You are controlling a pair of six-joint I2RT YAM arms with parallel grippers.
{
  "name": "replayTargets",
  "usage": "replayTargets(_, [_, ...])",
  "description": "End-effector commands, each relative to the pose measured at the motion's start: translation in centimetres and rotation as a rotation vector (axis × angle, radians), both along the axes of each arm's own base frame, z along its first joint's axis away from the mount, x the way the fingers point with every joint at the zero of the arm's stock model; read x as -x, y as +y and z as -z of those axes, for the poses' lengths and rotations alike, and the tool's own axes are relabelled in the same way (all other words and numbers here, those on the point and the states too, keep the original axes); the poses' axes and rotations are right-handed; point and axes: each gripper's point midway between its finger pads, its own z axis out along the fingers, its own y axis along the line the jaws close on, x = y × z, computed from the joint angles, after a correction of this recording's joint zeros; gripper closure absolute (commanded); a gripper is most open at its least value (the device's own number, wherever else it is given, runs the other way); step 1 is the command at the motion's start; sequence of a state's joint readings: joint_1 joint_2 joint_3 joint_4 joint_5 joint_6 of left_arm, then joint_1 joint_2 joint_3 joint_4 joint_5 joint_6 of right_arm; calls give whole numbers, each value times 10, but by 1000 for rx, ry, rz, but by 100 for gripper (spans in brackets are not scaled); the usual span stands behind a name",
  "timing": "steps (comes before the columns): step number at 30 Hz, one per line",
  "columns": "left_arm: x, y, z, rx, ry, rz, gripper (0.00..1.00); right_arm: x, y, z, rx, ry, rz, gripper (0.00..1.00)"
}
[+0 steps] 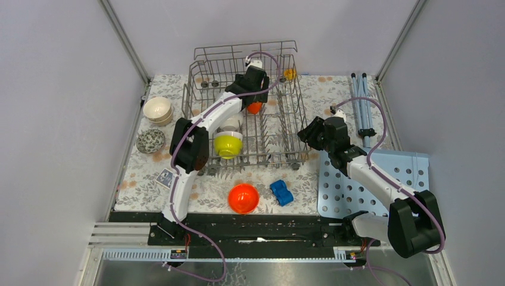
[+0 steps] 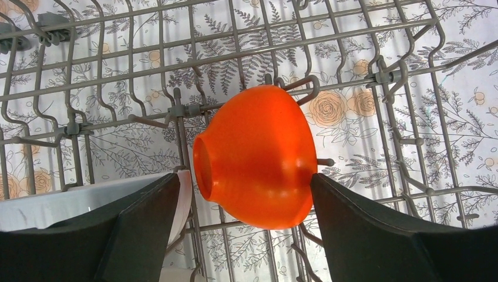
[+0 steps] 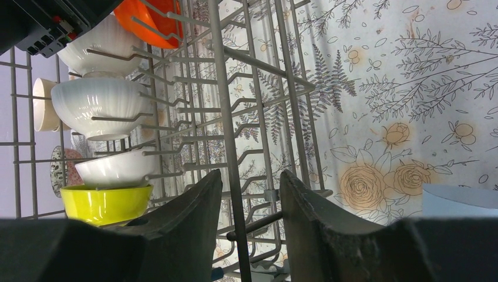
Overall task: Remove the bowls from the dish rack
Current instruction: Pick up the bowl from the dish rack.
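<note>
Left claw: gapes around orange bowl, tipped sideways on rack tines near far edge of table. Seems light, stiff, slick; grip across wall near rim. Right claw: parted, empty.

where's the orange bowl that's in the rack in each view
top external: orange bowl near the middle of the dish rack
left wrist: orange bowl at frame centre
right wrist: orange bowl in the top-left corner
shared landmark: the grey dish rack tines around it
</note>
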State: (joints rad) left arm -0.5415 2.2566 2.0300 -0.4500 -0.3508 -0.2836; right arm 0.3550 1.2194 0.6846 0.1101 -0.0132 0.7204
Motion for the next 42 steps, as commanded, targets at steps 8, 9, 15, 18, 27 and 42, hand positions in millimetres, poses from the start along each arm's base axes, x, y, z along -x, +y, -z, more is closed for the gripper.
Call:
replayTargets(8, [4, -6, -23, 54, -54, -7, 10, 9, 12, -6, -41, -1, -50, 51])
replayTargets(9, [5, -7, -24, 57, -54, -4, 10, 9, 12, -6, -40, -2, -51, 51])
replayTargets(15, [10, -10, -39, 94, -77, 6, 9, 9, 12, -4, -38, 0, -52, 50])
replayTargets(18, [9, -10, -45, 93, -85, 12, 8, 9, 13, -4, -43, 0, -56, 50])
replayTargets(27, [7, -13, -34, 82, -61, 20, 7, 9, 13, -6, -43, -2, -57, 50])
replayTargets(42, [4, -22, 0, 68, 20, 43, 6, 10, 14, -5, -43, -2, -64, 49])
